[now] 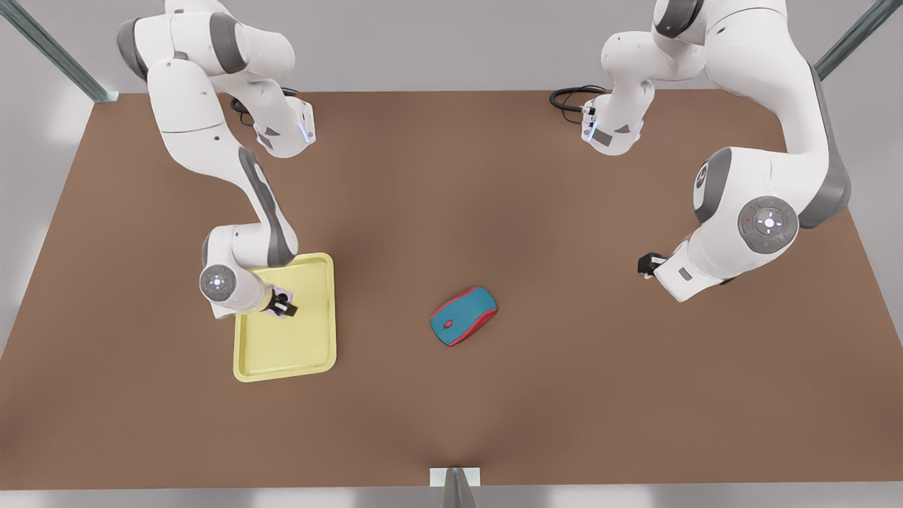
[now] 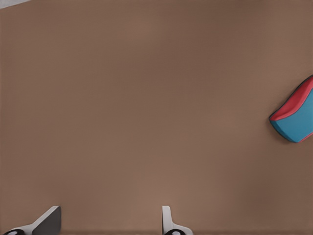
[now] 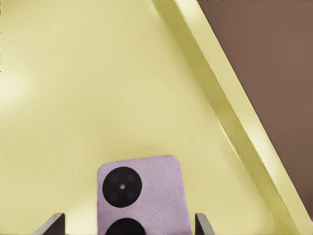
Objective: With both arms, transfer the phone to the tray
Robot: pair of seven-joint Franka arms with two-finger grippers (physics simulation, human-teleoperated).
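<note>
The pale pink phone (image 3: 146,191), with dark round lenses, lies flat on the floor of the pale yellow tray (image 3: 98,73). My right gripper (image 3: 128,216) hangs over it, open, with a finger on either side of the phone and a gap to each. In the front view this gripper (image 1: 283,306) is over the tray's (image 1: 296,353) middle part, with a sliver of the phone (image 1: 283,292) showing beside it. My left gripper (image 1: 645,264) waits over bare table at the front view's right; in its own wrist view the left gripper (image 2: 111,211) is open and holds nothing.
A blue-and-red computer mouse (image 1: 463,315) lies mid-table between the tray and the left arm; the mouse (image 2: 296,115) also shows in the left wrist view. Black cables (image 1: 568,97) curl at the table's far edge. Brown tabletop (image 1: 564,395) stretches around.
</note>
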